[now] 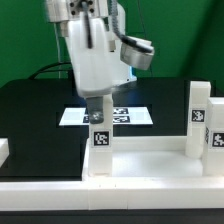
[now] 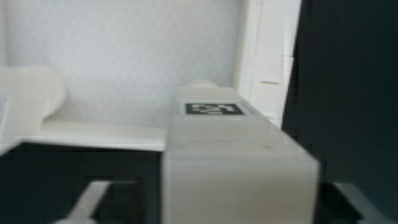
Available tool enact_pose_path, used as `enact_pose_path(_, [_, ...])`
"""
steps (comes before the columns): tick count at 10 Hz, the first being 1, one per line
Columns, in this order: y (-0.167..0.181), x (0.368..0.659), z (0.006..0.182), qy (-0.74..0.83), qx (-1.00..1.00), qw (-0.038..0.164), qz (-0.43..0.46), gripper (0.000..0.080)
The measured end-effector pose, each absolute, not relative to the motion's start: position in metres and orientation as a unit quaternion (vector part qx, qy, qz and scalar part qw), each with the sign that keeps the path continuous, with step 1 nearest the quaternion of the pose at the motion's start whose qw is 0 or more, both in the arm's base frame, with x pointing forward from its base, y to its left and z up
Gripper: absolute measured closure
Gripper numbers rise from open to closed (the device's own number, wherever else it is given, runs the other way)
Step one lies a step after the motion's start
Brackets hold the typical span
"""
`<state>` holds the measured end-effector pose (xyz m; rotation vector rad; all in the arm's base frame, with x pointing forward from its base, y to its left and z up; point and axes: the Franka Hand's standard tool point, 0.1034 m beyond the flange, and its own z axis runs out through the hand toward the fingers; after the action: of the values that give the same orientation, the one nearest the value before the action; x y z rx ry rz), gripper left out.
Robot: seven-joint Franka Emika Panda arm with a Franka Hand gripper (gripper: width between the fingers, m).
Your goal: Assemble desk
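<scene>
The desk's white slab (image 1: 140, 165) lies across the front of the table with its rim up. Three square white legs stand upright in it. The exterior view's left leg (image 1: 100, 135) carries a black-and-white tag, and the other two rise near the slab's right end. My gripper (image 1: 97, 104) hangs straight over the left leg. In the wrist view that leg (image 2: 228, 160) fills the middle, its tag (image 2: 214, 108) facing the camera. Dark gaps separate it from the fingertips (image 2: 84, 204) on either side. The gripper (image 2: 222, 205) is open around the leg without touching it.
The marker board (image 1: 128, 116) lies flat on the black table behind the left leg. A white block (image 1: 4, 152) pokes in at the exterior view's left edge. The arm's bulky white body (image 1: 95, 50) towers above the slab. Green backdrop behind.
</scene>
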<state>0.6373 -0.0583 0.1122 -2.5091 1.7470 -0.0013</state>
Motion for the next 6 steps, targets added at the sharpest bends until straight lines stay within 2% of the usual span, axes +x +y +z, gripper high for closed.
enact_pose_path(1, [-0.051,0.638,0.1147,0.51,-0.859,0.044,0.003,0.0279])
enact_pose_path(2, [-0.0447,0.638,0.1171,0.471,-0.881,0.046,-0.003,0.0177])
enact_pose_path(6, [-0.0442,0.6348,0.118,0.352,-0.935,0.042,-0.029,0.0151])
